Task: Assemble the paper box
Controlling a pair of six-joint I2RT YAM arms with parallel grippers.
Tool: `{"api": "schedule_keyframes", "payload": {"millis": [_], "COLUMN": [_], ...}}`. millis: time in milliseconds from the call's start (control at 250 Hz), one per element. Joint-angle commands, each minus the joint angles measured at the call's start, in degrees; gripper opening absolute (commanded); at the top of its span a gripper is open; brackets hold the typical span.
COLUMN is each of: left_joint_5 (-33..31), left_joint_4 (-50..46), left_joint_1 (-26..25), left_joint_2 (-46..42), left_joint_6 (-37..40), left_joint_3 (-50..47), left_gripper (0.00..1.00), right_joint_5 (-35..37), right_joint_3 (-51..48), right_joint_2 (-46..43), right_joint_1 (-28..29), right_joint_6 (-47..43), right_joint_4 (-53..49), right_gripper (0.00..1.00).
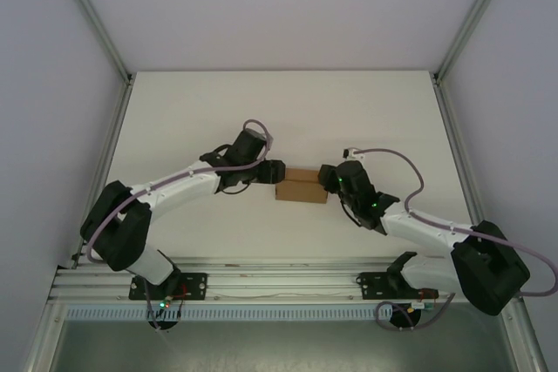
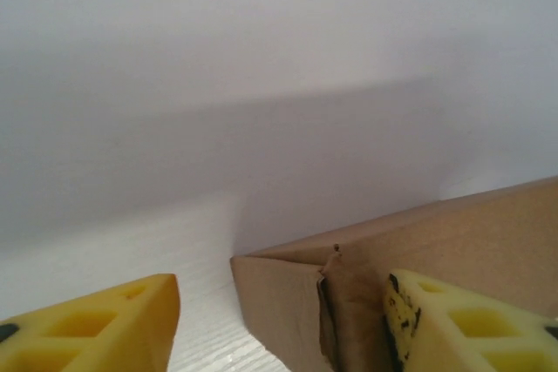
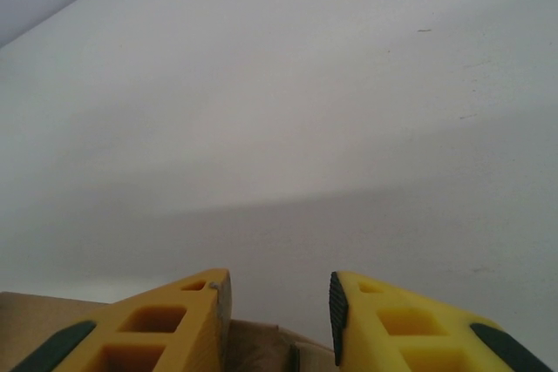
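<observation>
Paper box looks nearly done, with an arm working each end

On the white table (image 1: 218, 111), the paper box (image 1: 301, 187) sits mid-table as a folded-up brown block between the two arms. The left fingers (image 2: 96, 328) are spread open around its near corner: one is clear of the cardboard, the other is right against it. The right fingers (image 3: 392, 320) are partly apart over the other end, and I can't tell if they're pinching anything. My guess is the next move is pressing that creased end flap (image 2: 349, 302) home. No idea what's inside, since it's folded shut.
</observation>
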Motion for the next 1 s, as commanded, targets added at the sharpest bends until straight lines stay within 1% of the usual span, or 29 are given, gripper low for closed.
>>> {"api": "schedule_keyframes", "payload": {"millis": [0,108,164,212,348,388,420,464,500,568,672,756,791,835,859,899,959,995], "left_joint_5": [4.4,6.5,7.7,7.9,8.4,8.6,8.5,8.5,8.7,8.7,8.5,8.6,8.6,8.7,8.7,8.7,8.5,8.1], "left_joint_4": [3.3,9.2,11.8,12.9,16.2,17.5,18.4,19.2,20.1,21.0,21.9,21.7,21.0,20.0,19.3,18.0,15.9,14.8], "left_joint_1": [0.5,0.5,0.5,0.5,0.5,0.5,0.5,0.5,0.5,0.6,0.5,0.5,0.5,0.5,0.5,0.5,0.5,0.5], "left_joint_2": [1.5,0.8,0.5,0.4,-0.2,-0.3,-0.5,-0.5,-0.6,-1.1,-2.2,-2.9,-3.1,-3.2,-3.3,-3.3,-3.1,-2.9], "left_joint_6": [-2.7,-6.8,-7.6,-7.7,-7.6,-7.8,-7.9,-8.1,-8.2,-8.2,-7.9,-7.4,-6.9,-5.9,-5.4,-4.4,-3.3,-1.5], "left_joint_3": [-7.7,-14.2,-16.7,-18.1,-21.0,-21.8,-22.4,-22.8,-23.2,-23.8,-24.3,-23.8,-23.0,-21.6,-20.7,-18.9,-16.1,-14.5], "left_gripper": [0.53,0.35,0.32,0.26,0.16,0.14,0.12,0.08,0.07,0.0,0.0,0.0,0.07,0.11,0.14,0.22,0.24,0.29], "right_joint_5": [-0.4,-1.9,-2.6,-3.2,-4.0,-4.0,-4.2,-4.8,-4.9,-4.2,-3.7,-3.7,-3.7,-2.9,-2.2,-1.4,0.6,1.4], "right_joint_3": [-4.9,-9.6,-12.1,-14.1,-19.0,-19.7,-19.9,-20.1,-20.5,-21.1,-20.8,-19.6,-18.7,-17.1,-16.0,-14.3,-12.1,-10.9], "right_joint_2": [3.1,4.8,5.9,6.7,8.4,8.9,9.1,9.5,9.6,8.9,5.5,1.4,-0.4,-1.6,-3.7,-5.4,-7.0,-7.5], "right_joint_1": [0.1,0.1,0.1,0.1,0.1,0.1,0.2,0.2,0.3,0.3,0.3,0.3,0.3,0.3,0.3,0.3,0.3,0.2], "right_joint_6": [1.5,3.0,3.3,3.4,1.2,0.1,-0.7,-2.1,-3.0,-3.9,-4.8,-5.4,-5.4,-5.2,-5.0,-5.0,-4.9,-4.6], "right_joint_4": [-5.7,1.4,5.5,9.1,18.2,19.5,19.9,20.9,22.2,24.2,22.6,18.2,15.4,11.0,8.3,4.9,0.9,-0.8], "right_gripper": [0.33,0.31,0.3,0.29,0.2,0.17,0.17,0.15,0.13,0.12,0.11,0.12,0.15,0.19,0.22,0.26,0.33,0.37]}}
